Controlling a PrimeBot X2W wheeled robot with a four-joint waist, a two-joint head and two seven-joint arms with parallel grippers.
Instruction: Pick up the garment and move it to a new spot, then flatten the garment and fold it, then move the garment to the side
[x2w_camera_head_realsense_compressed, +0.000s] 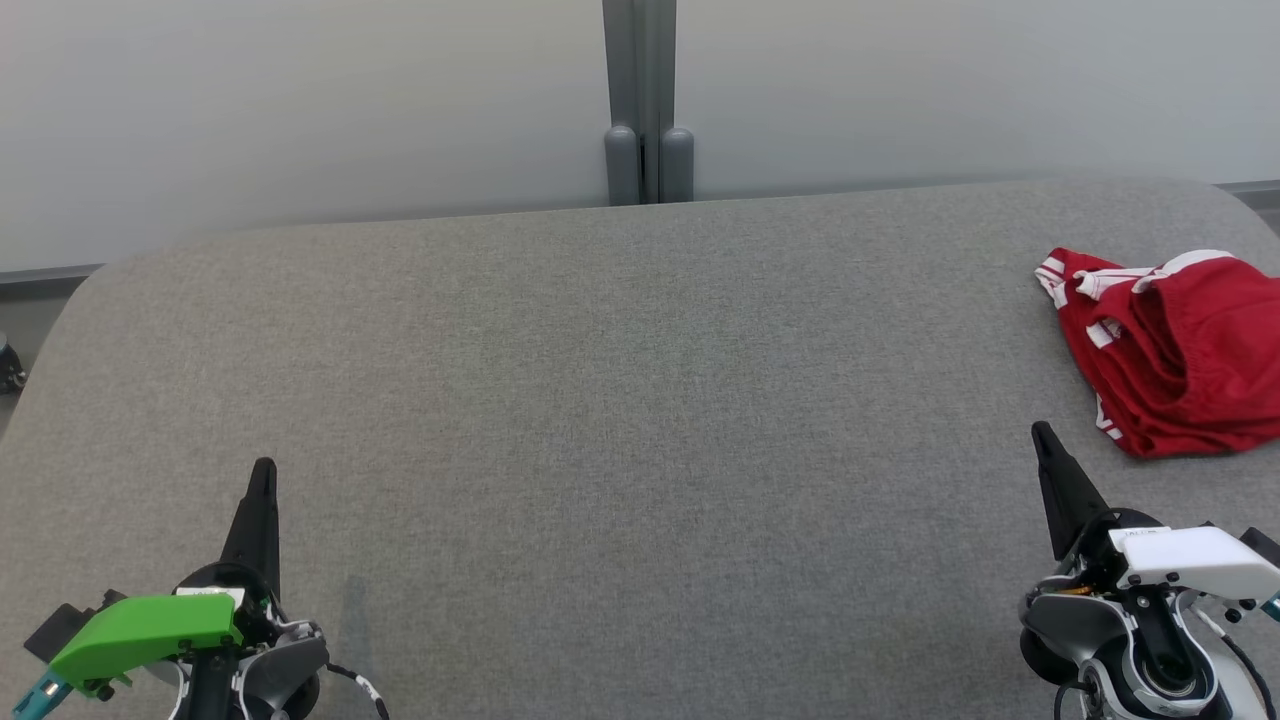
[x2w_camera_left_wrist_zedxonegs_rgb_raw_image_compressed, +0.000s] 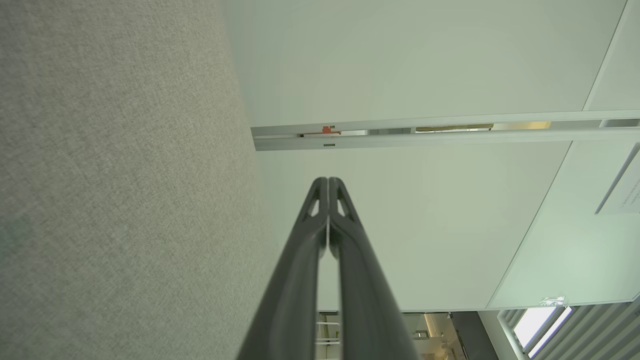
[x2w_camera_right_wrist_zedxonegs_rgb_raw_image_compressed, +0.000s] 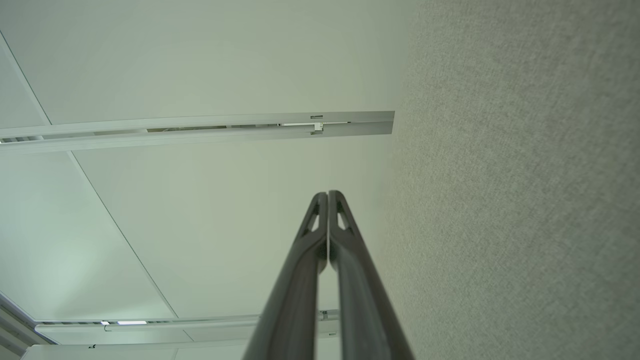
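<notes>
A folded red garment (x2w_camera_head_realsense_compressed: 1175, 350) with white stripes lies in a layered bundle at the far right of the grey fabric table (x2w_camera_head_realsense_compressed: 620, 400), running past the frame's right edge. My right gripper (x2w_camera_head_realsense_compressed: 1042, 432) sits at the lower right, a short way in front and left of the bundle, apart from it and shut on nothing. At the lower left rests my left gripper (x2w_camera_head_realsense_compressed: 264, 468), shut and empty, far from the garment. Each wrist view looks along its own closed gripper, the left one (x2w_camera_left_wrist_zedxonegs_rgb_raw_image_compressed: 328, 180) and the right one (x2w_camera_right_wrist_zedxonegs_rgb_raw_image_compressed: 328, 193), with tips pressed together above the table cloth.
A pale wall runs behind the table's far edge, with a grey vertical post (x2w_camera_head_realsense_compressed: 640, 100) at its middle. The table's far corners are rounded. Wide bare grey cloth spreads between the two grippers and to the left of the bundle.
</notes>
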